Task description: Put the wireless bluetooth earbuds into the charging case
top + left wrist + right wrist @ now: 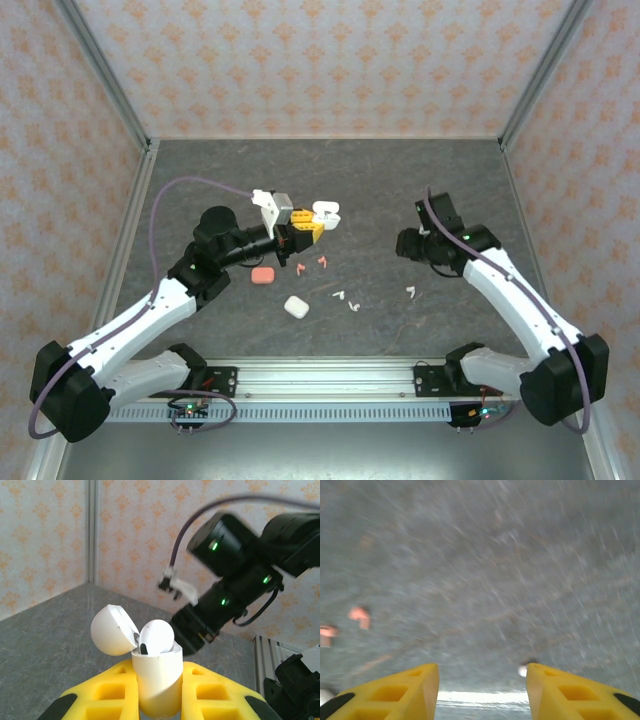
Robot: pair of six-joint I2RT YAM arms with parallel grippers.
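Right now the left gripper [159,696] is clamped, its yellow fingers pressed against both sides of a white charging case [156,672]. It holds the case up off the table [400,180], with the lid [111,630] hinged open toward the back. One seated earbud [159,634] sits in the mouth of the case. Its rounded head stands proud of the rim, so it looks not fully home.

The right gripper [482,692] has its fingers apart with nothing between them. It hangs over the right half of the table, well apart from the case, and its wrist view is blurred. A lone white earbud [410,291] lies on the table near it.

Further left lie two more white earbuds [340,295], and two pink earbuds [323,261] lie just on the near side of the raised case. A closed pink case [263,274] and a closed white case [296,307] rest by the left arm.

The loose earbuds are probably very light, hard and slick, so they could easily flick away or squirt out from between the fingers. I would pinch one gently across its bulbous head, leaving the stem free to drop into its well.
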